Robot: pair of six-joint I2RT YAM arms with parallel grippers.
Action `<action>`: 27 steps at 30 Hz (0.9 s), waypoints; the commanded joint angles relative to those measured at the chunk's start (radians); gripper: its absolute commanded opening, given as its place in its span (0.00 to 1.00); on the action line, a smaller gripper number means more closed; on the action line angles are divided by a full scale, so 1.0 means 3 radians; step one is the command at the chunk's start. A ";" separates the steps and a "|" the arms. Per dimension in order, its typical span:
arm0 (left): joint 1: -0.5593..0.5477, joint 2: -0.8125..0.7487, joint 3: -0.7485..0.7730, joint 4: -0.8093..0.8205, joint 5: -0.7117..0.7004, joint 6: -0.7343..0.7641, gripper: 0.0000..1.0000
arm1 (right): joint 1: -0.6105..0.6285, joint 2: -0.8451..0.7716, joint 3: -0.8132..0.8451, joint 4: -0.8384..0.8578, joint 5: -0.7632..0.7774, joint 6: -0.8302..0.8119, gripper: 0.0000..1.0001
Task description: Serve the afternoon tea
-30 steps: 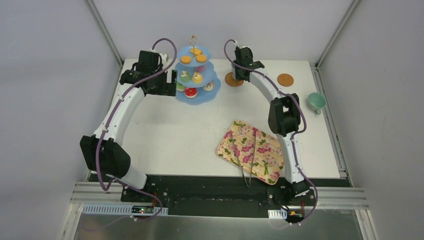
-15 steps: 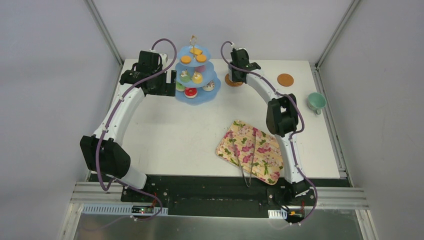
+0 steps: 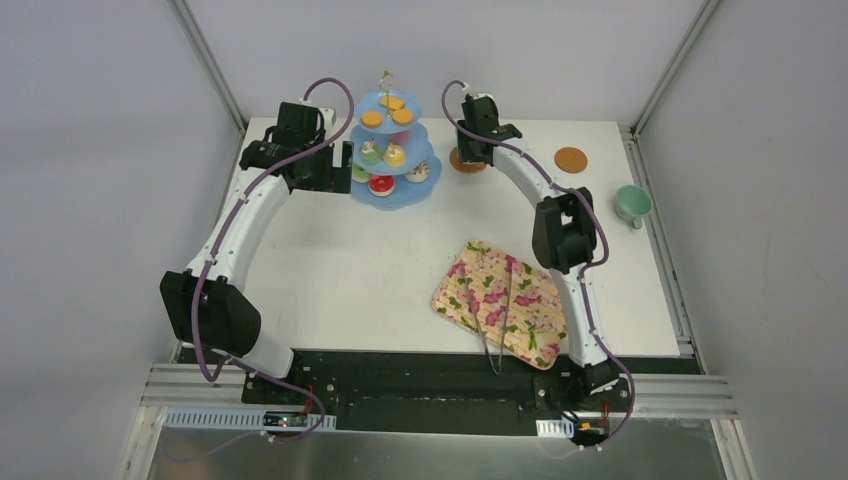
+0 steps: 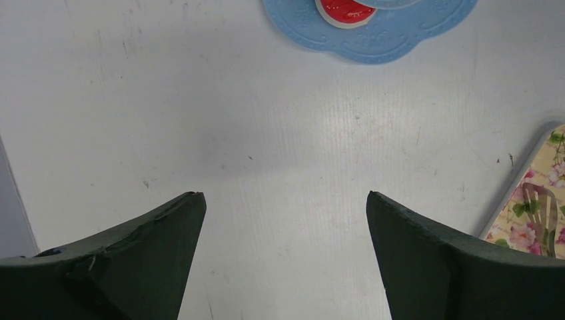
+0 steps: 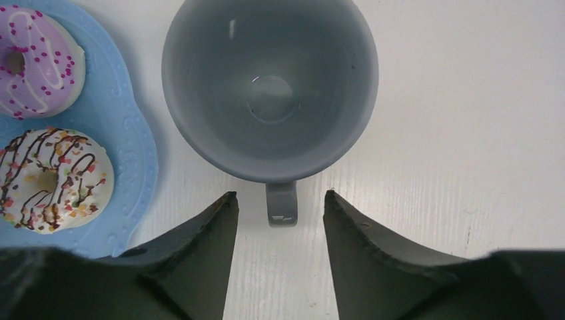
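The afternoon tea sweets sit on a blue three-tier stand (image 3: 392, 150) at the back of the table: orange biscuits on top, cupcakes in the middle, a red donut (image 4: 343, 10) at the bottom. A purple donut (image 5: 33, 60) and a white chocolate-drizzled donut (image 5: 50, 180) lie on its bottom plate. My right gripper (image 5: 278, 194) is open, its fingers on either side of a grey cup's handle (image 5: 281, 203) without touching it. The grey cup (image 5: 270, 87) stands upright just right of the stand. My left gripper (image 4: 285, 195) is open and empty beside the stand's left side.
A brown coaster (image 3: 467, 160) lies under the right gripper and another coaster (image 3: 571, 158) is further right. A green cup (image 3: 632, 203) stands near the right edge. The flowered tray (image 3: 500, 300) with metal tongs (image 3: 495, 320) lies at the front right.
My right gripper shifted slightly left, then its jaws opened off the grey cup's handle. The left arm has stayed still.
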State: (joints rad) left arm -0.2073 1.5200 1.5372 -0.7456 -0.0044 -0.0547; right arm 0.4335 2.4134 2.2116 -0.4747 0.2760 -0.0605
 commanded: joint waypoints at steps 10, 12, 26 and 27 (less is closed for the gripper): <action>0.0039 -0.0069 -0.0067 0.0010 0.0010 0.0051 0.96 | -0.0622 -0.1300 -0.0706 0.0634 0.0468 -0.0136 0.76; 0.0043 -0.0092 -0.0089 0.0010 0.0010 0.0055 0.96 | -0.0911 -0.1281 -0.0727 0.0556 0.0441 0.0164 0.72; 0.0042 -0.0091 -0.0057 -0.0034 -0.0019 0.0067 0.96 | -0.1509 -0.0097 0.0082 0.0111 0.0217 0.0591 0.25; 0.0042 -0.0098 -0.0059 -0.0040 -0.0032 0.0070 0.96 | -0.1511 -0.0053 0.0086 0.0114 0.0222 0.0581 0.22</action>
State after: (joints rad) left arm -0.2073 1.5200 1.5093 -0.7460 -0.0044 -0.0544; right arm -0.0242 2.3585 2.1712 -0.3912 0.3550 0.0952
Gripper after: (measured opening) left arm 0.960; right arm 0.269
